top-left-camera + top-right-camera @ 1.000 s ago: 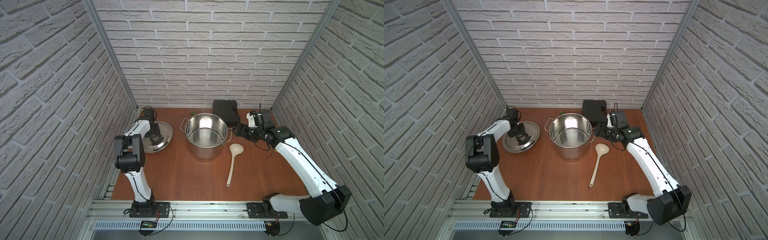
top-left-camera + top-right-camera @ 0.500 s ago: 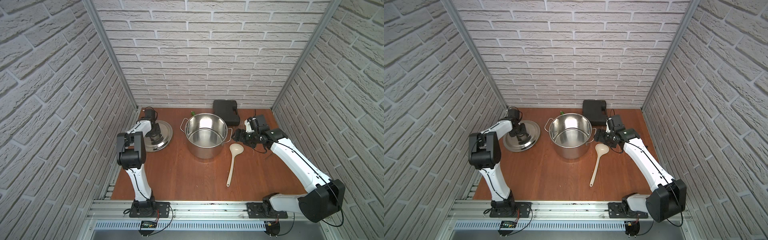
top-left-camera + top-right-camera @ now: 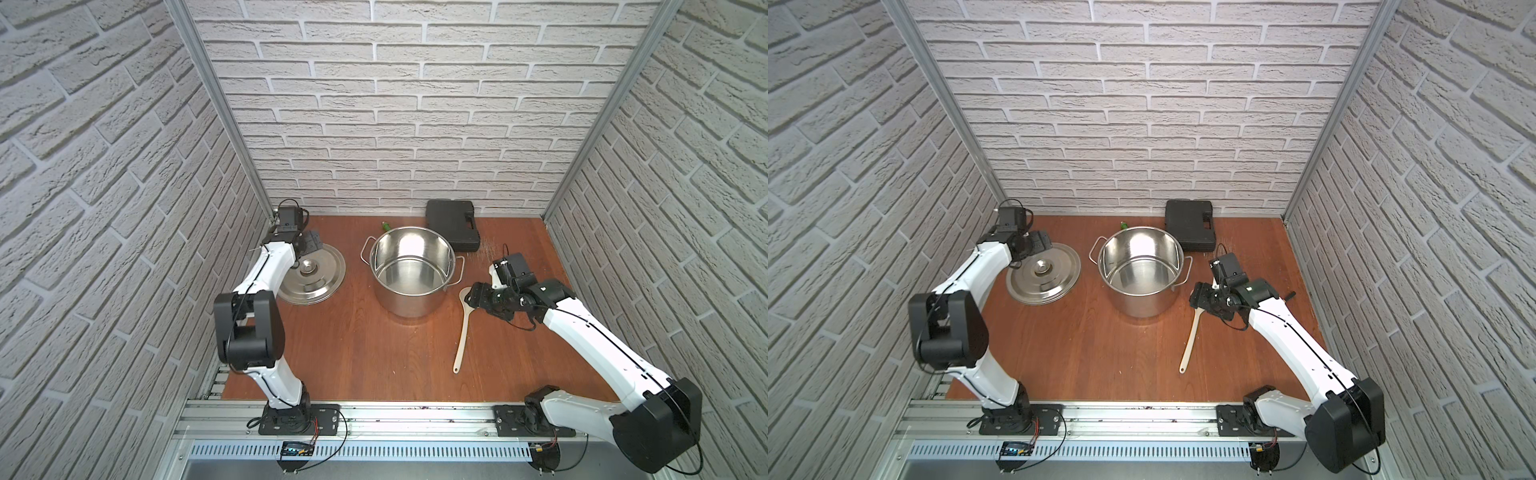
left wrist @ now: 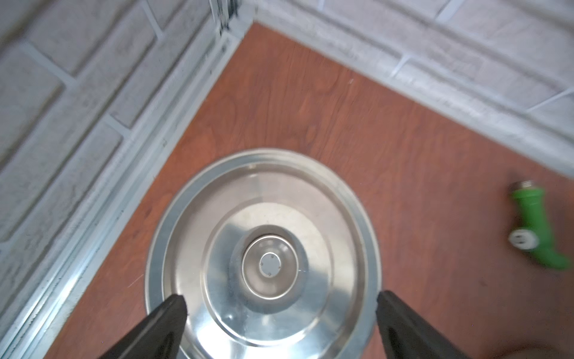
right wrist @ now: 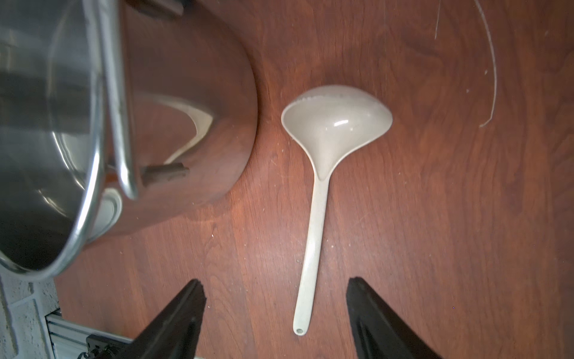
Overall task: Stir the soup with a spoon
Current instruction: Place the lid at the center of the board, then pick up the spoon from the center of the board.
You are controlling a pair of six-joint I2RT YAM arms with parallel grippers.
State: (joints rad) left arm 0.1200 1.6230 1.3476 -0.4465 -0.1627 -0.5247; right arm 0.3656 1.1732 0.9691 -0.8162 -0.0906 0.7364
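Moved: since a second ago our right claw [image 3: 474, 296] [image 3: 1200, 297] [image 5: 274, 281] has swung off from beside the pot's side handle and come over the spoon. Our left claw [image 3: 309, 245] [image 3: 1042, 243] [image 4: 279, 295] has let go of the lid's knob and risen nearly straight up.
Right claw: we see both fingers spread wide, with nothing between them.
Below the right claw: the spoon [image 3: 462, 332] [image 3: 1190, 336] [image 5: 316, 217] lies on the table [image 3: 353, 353], bowl up. In both top views the claw hangs over its bowl end. The handle runs away from the claw toward the front rail, and we see no contact.
Beside the right claw: the pot [image 3: 409, 303] [image 3: 1142, 301] [image 5: 93, 186] stands upright and uncovered, just next to the spoon's bowl but apart from it. The steel is shiny inside, and the pot is empty.
Beyond the right claw: a black case [image 3: 452, 224] [image 3: 1190, 224] lies behind the pot, against the rear wall.
Left claw: its jaws are spread wide and empty.
Under the left claw: the lid [image 3: 316, 274] [image 3: 1046, 274] [image 4: 264, 248] lies flat on the table, knob up. The claw hangs above it.
Farther from the left claw: a small green object [image 3: 385, 226] [image 4: 534, 230] lies by the rear wall, between lid and case.
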